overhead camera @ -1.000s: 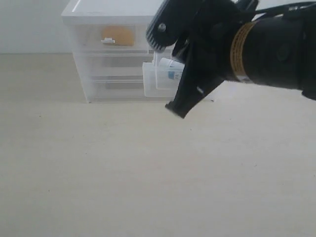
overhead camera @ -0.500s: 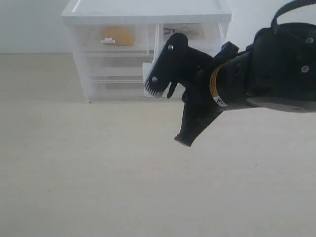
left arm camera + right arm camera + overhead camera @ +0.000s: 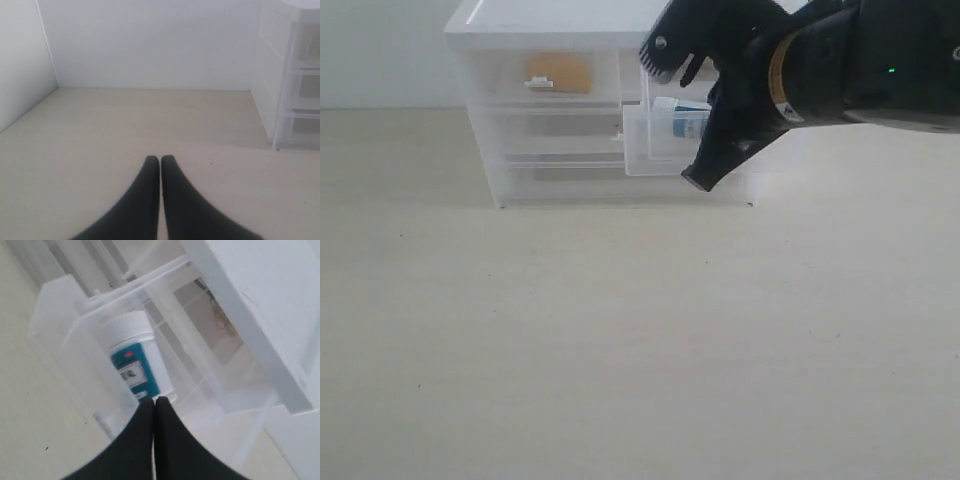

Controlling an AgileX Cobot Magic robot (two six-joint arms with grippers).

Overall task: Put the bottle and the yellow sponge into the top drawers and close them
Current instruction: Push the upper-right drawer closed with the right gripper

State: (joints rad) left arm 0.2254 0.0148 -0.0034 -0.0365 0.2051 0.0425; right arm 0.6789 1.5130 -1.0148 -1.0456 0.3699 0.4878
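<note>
A: Two top drawers, and I'd say only one is unfinished. Farthest left, the left gripper [image 3: 160, 159] hangs low over the table [image 3: 620, 330], well apart from the cabinet [image 3: 550, 20]. Its jaws are pressed together on nothing.

B: And the sponge?

A: The yellow sponge [image 3: 560, 72] lies inside the top-left drawer [image 3: 500, 75], which looks pushed in flush.

B: Then the right side.

A: The top-right drawer [image 3: 645, 150] stands partly pulled out towards the near side, with the bottle [image 3: 688, 122] on its side inside it. The right gripper [image 3: 153, 402] is at the drawer's front with its jaws closed and empty. I can't tell whether the tips touch the clear wall.

B: What could go wrong?

A: If the push lands off-centre, the drawer may skew and jam. The narrow tips could also skid off the slick plastic. A hard shove might roll the bottle about, or slide the light cabinet back so the drawer never seats.
</note>
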